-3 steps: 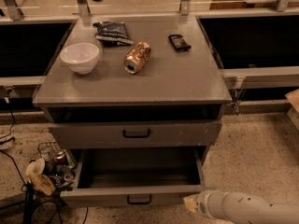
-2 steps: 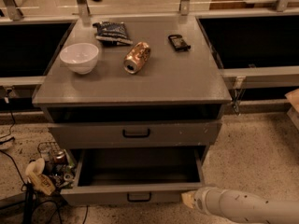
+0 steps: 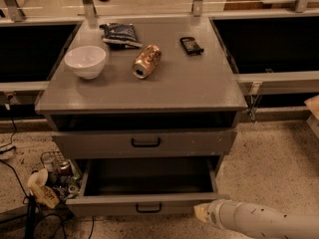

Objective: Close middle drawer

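One low-fronted grey drawer, the middle drawer (image 3: 114,204), stands pulled well out near the floor beneath a taller-fronted drawer (image 3: 189,143), its bare grey box open to view; the robot's tool (image 3: 201,213) sits low at the right end of the front panel, just beside the corner, and whether it is open or closed cannot be told. On the counter (image 3: 184,86) above are a white bowl (image 3: 85,61), a tipped can (image 3: 147,61), a dark snack bag (image 3: 119,34) and a small black object (image 3: 191,45).
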Available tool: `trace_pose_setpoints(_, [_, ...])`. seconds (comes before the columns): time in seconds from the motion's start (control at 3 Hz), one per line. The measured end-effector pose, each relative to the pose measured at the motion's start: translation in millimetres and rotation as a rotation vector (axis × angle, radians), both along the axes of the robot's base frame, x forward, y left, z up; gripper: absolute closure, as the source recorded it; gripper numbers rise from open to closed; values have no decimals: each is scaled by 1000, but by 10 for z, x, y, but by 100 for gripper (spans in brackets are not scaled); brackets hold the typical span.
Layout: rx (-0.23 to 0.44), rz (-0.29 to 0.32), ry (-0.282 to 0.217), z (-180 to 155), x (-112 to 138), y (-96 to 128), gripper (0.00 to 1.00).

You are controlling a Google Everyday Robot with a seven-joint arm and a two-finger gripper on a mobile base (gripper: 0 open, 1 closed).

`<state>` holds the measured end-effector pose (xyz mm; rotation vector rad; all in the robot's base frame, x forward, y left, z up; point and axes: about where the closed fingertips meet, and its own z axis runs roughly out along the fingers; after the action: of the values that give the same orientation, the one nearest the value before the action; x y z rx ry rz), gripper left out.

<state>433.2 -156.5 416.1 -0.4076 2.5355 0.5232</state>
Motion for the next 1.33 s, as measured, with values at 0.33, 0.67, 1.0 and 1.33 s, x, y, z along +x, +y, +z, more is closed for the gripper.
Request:
trace_pose_setpoints(0.33, [0, 0, 0, 0, 0, 0, 28])
trace_pose_setpoints(0.67, [0, 0, 0, 0, 0, 0, 4])
trace_pose_setpoints(1.0, [0, 0, 0, 0, 0, 1, 0])
trace_pose_setpoints(1.33, [0, 0, 0, 0, 0, 1, 0])
